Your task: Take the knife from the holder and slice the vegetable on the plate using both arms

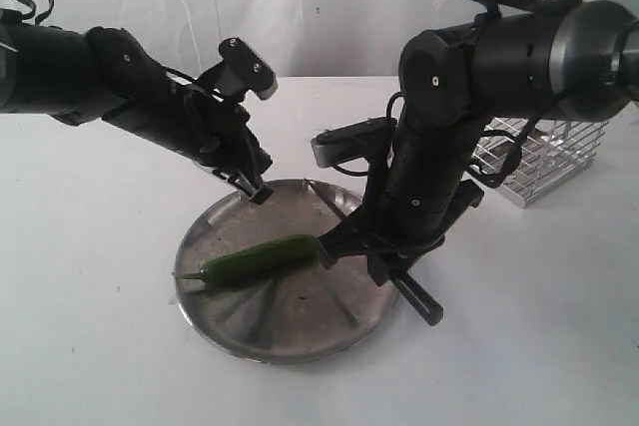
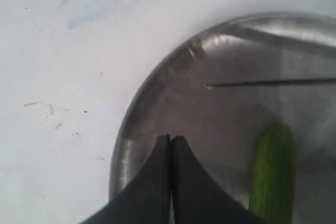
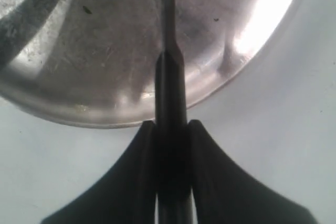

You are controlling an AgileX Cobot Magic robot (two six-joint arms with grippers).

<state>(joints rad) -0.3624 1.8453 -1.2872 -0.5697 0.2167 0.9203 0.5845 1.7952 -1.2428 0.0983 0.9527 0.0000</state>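
Gripping the knife [image 3: 170, 80], the right tool [image 3: 171, 125] hovers by the plate [image 3: 89, 56].

vegetable [image 1: 262, 257]: is shining dark green, with a thin green stem
plate [image 1: 290, 331]: is showing dull grey with bright white shiny spots
knife [image 3: 170, 93]: is looking black at the handle, grey at the blade
holder [image 1: 544, 162]: is gleaming silver, in thin bars
desk [image 1: 100, 346]: is looking plain white
left claw [image 2: 169, 139]: is looking black
right claw [image 3: 171, 124]: is looking black

Plate [image 1: 290, 331] dull brushed steel; vegetable [image 1: 262, 257] glossy, smooth-skinned.
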